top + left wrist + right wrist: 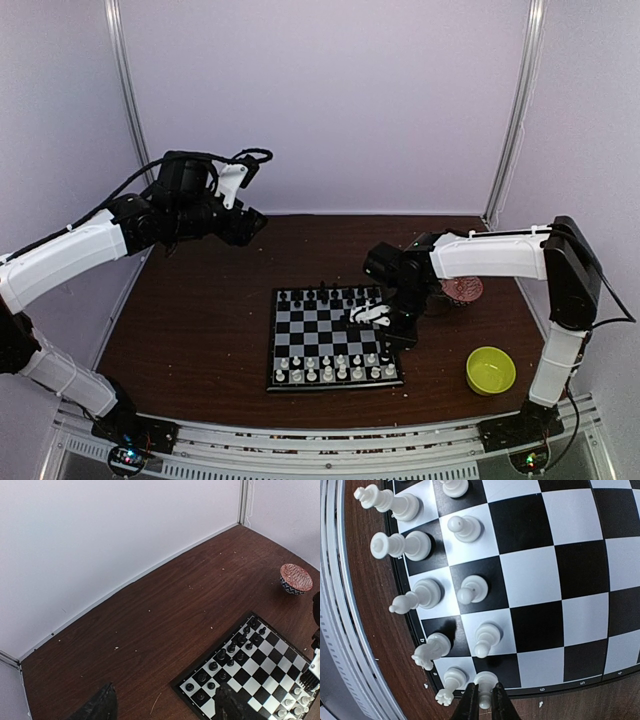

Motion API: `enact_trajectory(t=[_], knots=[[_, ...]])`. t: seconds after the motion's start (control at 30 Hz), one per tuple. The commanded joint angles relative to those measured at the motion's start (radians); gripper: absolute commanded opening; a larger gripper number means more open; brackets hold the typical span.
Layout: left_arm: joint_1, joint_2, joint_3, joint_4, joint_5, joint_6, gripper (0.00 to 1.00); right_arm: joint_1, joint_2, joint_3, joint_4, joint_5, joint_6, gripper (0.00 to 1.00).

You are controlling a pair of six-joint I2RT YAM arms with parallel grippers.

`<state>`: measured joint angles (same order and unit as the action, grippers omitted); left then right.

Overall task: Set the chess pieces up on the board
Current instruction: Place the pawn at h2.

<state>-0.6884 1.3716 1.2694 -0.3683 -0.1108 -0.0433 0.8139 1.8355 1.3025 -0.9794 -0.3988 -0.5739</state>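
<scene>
The dark wooden worktop (200, 330) carries a black-and-white checkered board (570, 570). The left gripper (165, 701) gapes empty; the right gripper (484, 694) seemingly pinches a tiny white plastic pawn (485, 679) on its edge square. A crooked release could topple the adjacent rook (452, 680).
</scene>
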Motion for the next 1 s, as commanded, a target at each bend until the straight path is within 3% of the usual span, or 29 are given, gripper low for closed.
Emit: enact_trajectory(t=[0.0,0.7,0.97], knots=[[0.000,0.007,0.023,0.022,0.014,0.006,0.68,0.003,0.006,0.000,0.002,0.023,-0.004,0.09],[0.000,0.015,0.025,0.019,0.017,0.005,0.68,0.005,0.043,0.013,0.014,0.031,0.006,0.14],[0.000,0.021,0.026,0.018,0.011,0.008,0.68,0.001,-0.019,0.022,-0.045,-0.001,-0.029,0.20]])
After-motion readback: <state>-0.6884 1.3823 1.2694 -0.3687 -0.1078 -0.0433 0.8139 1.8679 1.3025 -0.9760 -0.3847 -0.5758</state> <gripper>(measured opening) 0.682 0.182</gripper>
